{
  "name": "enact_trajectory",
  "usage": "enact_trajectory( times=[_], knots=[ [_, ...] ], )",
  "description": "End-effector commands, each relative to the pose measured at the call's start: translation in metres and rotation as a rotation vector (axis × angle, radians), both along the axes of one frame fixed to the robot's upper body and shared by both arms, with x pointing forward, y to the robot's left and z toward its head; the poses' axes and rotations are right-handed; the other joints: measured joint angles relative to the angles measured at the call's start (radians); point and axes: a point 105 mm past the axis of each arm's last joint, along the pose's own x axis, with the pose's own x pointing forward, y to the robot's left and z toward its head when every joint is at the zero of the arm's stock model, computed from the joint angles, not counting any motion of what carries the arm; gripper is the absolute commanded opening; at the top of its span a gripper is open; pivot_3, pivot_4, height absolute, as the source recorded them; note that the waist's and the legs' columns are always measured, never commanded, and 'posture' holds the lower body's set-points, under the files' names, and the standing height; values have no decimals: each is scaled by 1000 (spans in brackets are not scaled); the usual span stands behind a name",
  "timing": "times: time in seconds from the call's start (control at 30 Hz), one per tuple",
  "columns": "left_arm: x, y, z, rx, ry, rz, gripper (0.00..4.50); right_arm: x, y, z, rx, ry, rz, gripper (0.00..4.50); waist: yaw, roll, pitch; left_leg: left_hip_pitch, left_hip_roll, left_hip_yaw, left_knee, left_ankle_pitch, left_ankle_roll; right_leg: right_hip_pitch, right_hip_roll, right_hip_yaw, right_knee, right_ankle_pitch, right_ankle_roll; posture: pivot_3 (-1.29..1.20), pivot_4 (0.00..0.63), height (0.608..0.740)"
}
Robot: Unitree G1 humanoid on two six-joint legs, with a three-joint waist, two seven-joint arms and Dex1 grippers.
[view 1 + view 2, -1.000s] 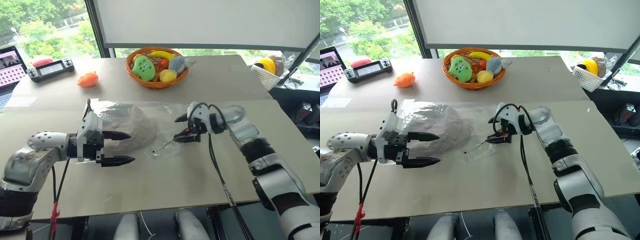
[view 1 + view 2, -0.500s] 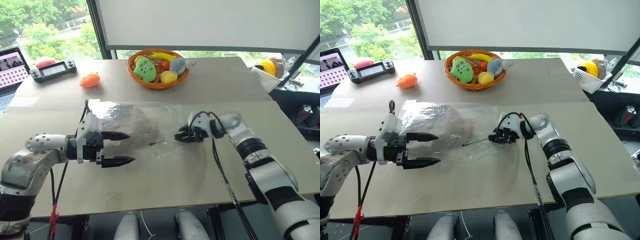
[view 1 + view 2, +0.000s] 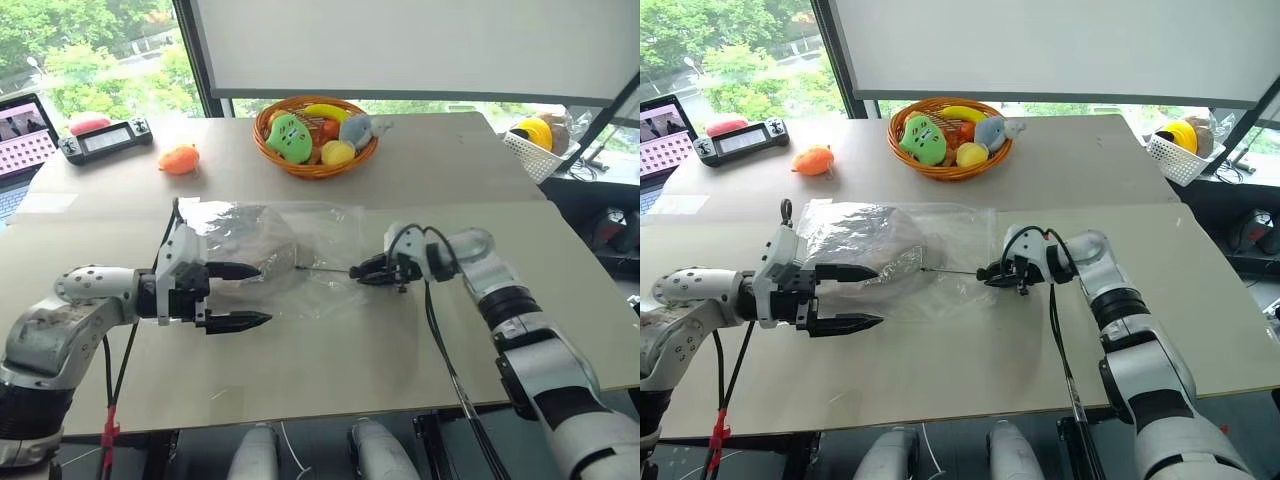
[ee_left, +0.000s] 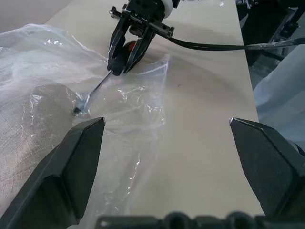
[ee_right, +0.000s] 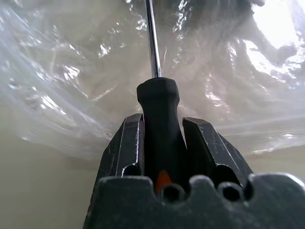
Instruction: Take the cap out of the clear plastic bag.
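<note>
Beige table (image 3: 400, 170) by window; fruit basket (image 3: 315, 133) at 12. R gripper (image 3: 372, 272) clamps screwdriver (image 5: 159, 109), tip in bag (image 3: 320, 235) w/ cap (image 3: 250, 245); L gripper (image 3: 245, 296) spread wide.

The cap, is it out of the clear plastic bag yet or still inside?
Still inside. The cap shows only through the wrinkled film of the clear plastic bag, which lies flat on the table covering it.

cap (image 3: 250, 245): veiled by clear plastic bag (image 3: 320, 240) | brim, button: cannot tell
</note>
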Motion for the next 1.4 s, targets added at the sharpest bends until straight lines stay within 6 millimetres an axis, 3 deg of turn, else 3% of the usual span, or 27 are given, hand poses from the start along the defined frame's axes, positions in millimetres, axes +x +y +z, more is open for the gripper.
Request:
enact_trajectory(
  times=[0.03, 0.13, 0.27, 0.37, 0.47, 0.67, 0.7, 0.73, 0.8, 0.97, 1.03, 1.2, 1.4],
  knots=[
    [2, -4, 6, 1, -40, -14, 4500, 10, -20, 53, 201, -56, -112, 934, -1, 0, 0, 0, 0, 0, 0, 0, 0, 0, 0, 0, 0, 0, 0, 0, 150, 735],
    [3, -5, 6, 1, -40, -17, 4500, 17, -36, 66, 285, -65, -205, 934, -3, 0, 0, 0, 0, 0, 0, 0, 0, 0, 0, 0, 0, 0, 0, 0, 150, 735],
    [3, -6, 6, 2, -41, -23, 4500, 42, -67, 74, 376, -108, -478, 934, -9, 0, 1, 1, 0, 1, 0, 0, 0, -1, 0, 1, 0, 0, 0, 0, 150, 735],
    [3, -8, 6, 3, -41, -28, 4500, 60, -113, 58, 396, -91, -823, 934, -7, 0, 1, 1, 0, 1, -1, 0, 0, -1, 0, 1, 0, 0, 0, 0, 150, 735],
    [3, -9, 6, 1, -40, -32, 4500, 63, -157, 42, 387, -81, -1118, 934, 0, 0, 1, 0, 0, 1, -1, 0, 0, -1, 0, 1, -1, 0, 0, 0, 150, 735],
    [0, -10, 5, 5, -37, -36, 4500, 49, -210, 20, 319, -78, -1453, 934, -9, 2, 2, -4, -1, 1, -1, 0, 0, -2, -1, 1, -4, 0, 0, 0, 150, 735],
    [-1, -10, 5, 5, -36, -36, 4500, 46, -215, 16, 308, -71, -1480, 1415, -11, 2, 2, -4, -1, 1, -2, 0, 0, -2, 0, 2, -4, 0, 0, 0, 150, 735],
    [-1, -10, 5, 5, -36, -37, 4500, 44, -218, 13, 303, -68, -1497, 1902, -12, 2, 2, -4, -1, 1, -2, 0, 0, -2, 0, 2, -4, 0, 0, 0, 150, 735],
    [-1, -10, 5, 5, -36, -36, 4500, 44, -216, 10, 311, -47, -1491, 2329, -14, 2, 2, -3, -1, 1, -2, 0, 0, -2, 0, 2, -4, 0, 0, 0, 150, 735],
    [-2, -11, 4, 6, -35, -43, 4500, 46, -213, 13, 336, -45, -1481, 4091, -24, 2, 2, -3, -1, 1, -1, 0, 0, -1, 0, 2, -4, 0, 0, 0, 150, 735],
    [-2, -12, 3, 8, -35, -48, 4500, 47, -212, 15, 347, -47, -1475, 4470, -28, 2, 2, -3, -1, 1, -2, 0, 0, -1, 0, 2, -4, 0, 0, 0, 150, 735],
    [-5, -17, -3, 26, -37, -76, 4500, 51, -211, 34, 352, -112, -1437, 4470, -31, 2, 2, -3, -1, 1, -2, 0, 0, -1, -1, 2, -4, 0, 0, 0, 150, 735],
    [-11, -42, -21, 14, -112, -105, 4500, 51, -184, 102, 521, -245, -1156, 4470, -31, 7, 5, -3, -1, 1, -2, 0, 0, -2, 0, 3, -4, 0, 0, 0, 150, 735]
  ],
)
